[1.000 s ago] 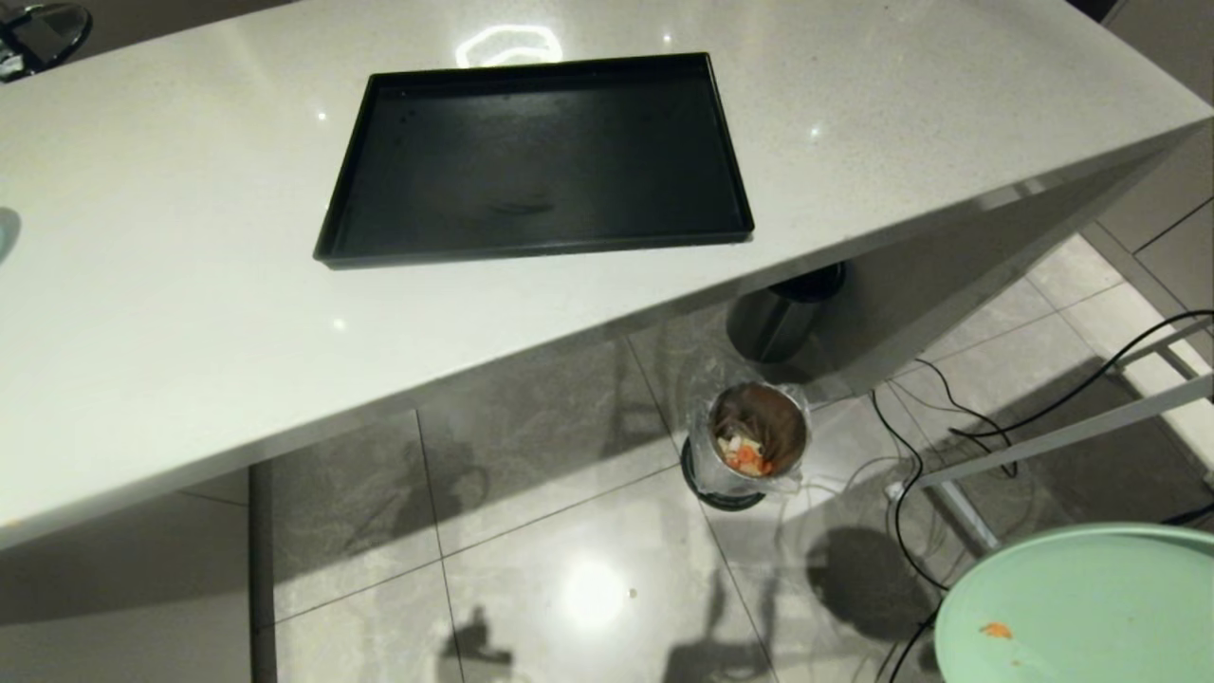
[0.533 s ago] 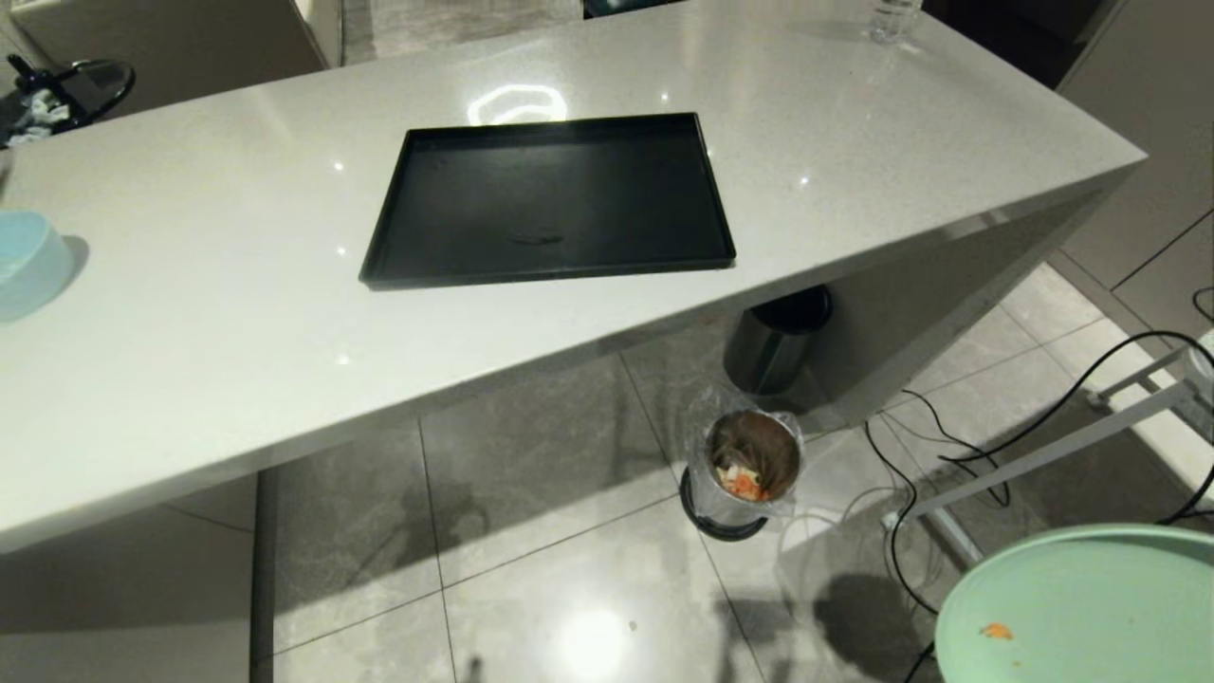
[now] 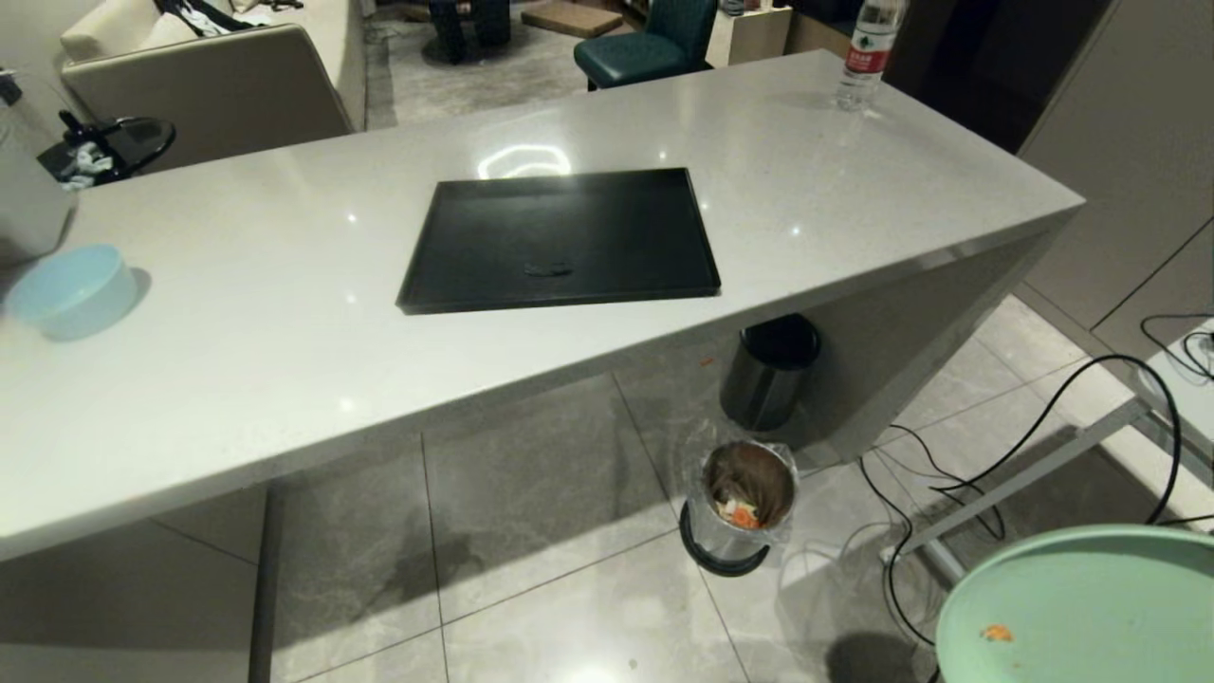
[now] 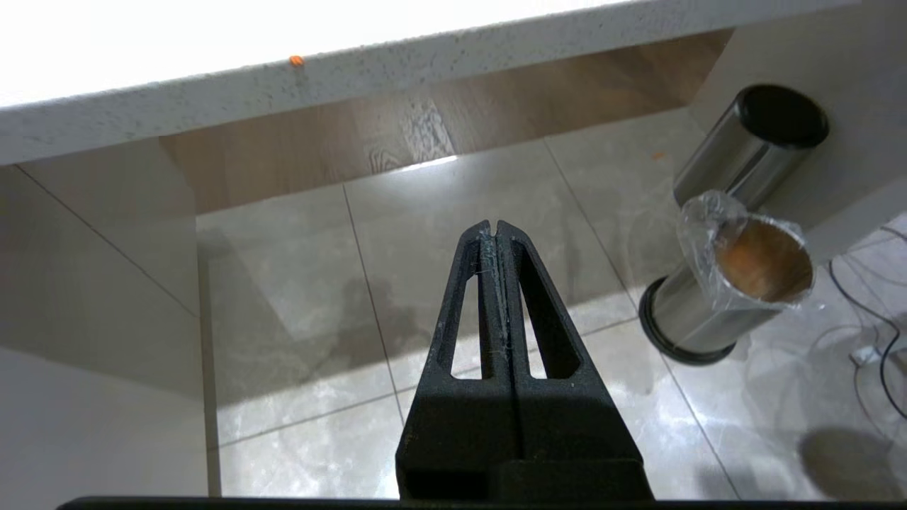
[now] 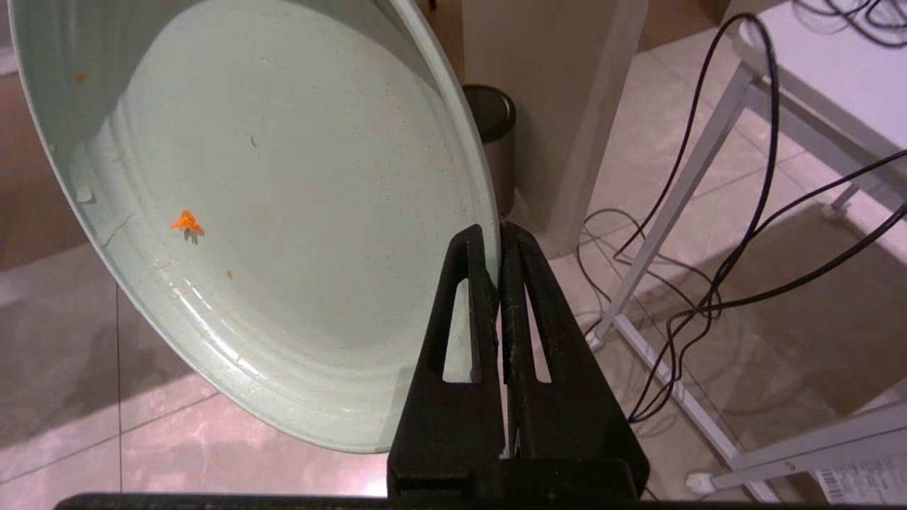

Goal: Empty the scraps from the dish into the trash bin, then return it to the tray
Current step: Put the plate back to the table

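Pinching the stiff, likely slippery dish (image 5: 297, 234) at its three-o'clock rim, the right gripper (image 5: 499, 244) holds firm.

A long pale speckled counter (image 3: 285, 313) crosses the frame's middle, ceiling light glinting on its top; glossy grey floor tiles (image 3: 531, 579) fill the lower part; a beige sofa (image 3: 218, 85) sits upper left; a teal chair (image 3: 645, 43) stands top centre; black cables (image 3: 1034, 427) trail at lower right.
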`<state>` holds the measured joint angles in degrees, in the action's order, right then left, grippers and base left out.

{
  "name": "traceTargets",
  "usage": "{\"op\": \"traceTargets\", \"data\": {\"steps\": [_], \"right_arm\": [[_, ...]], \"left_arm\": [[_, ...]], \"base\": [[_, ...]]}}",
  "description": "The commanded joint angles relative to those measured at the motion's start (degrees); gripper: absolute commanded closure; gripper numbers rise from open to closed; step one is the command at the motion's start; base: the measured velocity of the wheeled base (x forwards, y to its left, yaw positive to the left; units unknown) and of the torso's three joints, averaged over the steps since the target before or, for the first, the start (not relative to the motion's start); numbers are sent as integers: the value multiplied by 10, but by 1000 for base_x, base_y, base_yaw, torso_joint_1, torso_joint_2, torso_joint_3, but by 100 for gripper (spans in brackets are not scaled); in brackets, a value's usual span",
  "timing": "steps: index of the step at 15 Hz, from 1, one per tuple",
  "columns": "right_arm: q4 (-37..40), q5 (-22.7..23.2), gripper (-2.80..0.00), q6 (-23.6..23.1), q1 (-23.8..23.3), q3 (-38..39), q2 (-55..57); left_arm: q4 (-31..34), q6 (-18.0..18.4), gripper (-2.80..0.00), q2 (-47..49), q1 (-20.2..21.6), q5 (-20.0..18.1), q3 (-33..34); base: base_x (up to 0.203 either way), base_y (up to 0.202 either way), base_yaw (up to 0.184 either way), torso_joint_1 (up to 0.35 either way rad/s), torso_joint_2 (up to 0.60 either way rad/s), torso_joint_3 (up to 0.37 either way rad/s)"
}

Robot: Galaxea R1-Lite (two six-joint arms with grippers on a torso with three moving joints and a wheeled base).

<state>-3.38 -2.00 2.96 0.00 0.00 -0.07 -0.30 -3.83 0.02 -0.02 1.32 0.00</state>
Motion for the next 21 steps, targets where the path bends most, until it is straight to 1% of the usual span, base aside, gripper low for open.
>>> {"op": "traceTargets", "data": {"steps": [1, 16, 21], "right_arm": [[-1, 0, 0, 0, 0, 0, 1], [-1, 0, 0, 2, 0, 0, 1], [-1, 0, 0, 2, 0, 0, 1]], "left_arm": [[0, 0, 0, 0, 0, 0, 0], [0, 0, 0, 1, 0, 0, 0], [0, 0, 0, 1, 0, 0, 0]], "base": [[0, 0, 0, 2, 2, 199], [0, 0, 0, 2, 2, 203], [0, 0, 0, 2, 2, 45]]}}
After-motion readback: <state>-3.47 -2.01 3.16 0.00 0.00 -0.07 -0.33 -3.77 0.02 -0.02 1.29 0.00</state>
